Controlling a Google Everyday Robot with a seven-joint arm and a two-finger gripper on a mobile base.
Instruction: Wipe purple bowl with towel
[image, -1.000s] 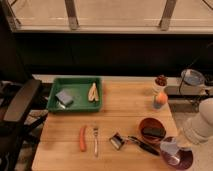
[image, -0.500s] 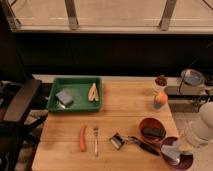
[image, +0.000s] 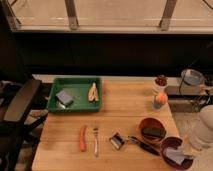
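gripper shut, half lost against white arm at near right, grip on towel unclear, towel inside purple bowl, bowl at worktop near-right corner, reddish-brown bowl touching behind-left

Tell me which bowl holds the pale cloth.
The purple bowl at the front right corner holds the towel; the reddish-brown bowl holds a black item. The claw is by the purple bowl's right rim.

Gripper at purple bowl — reddish-brown bowl just beside, table centre open
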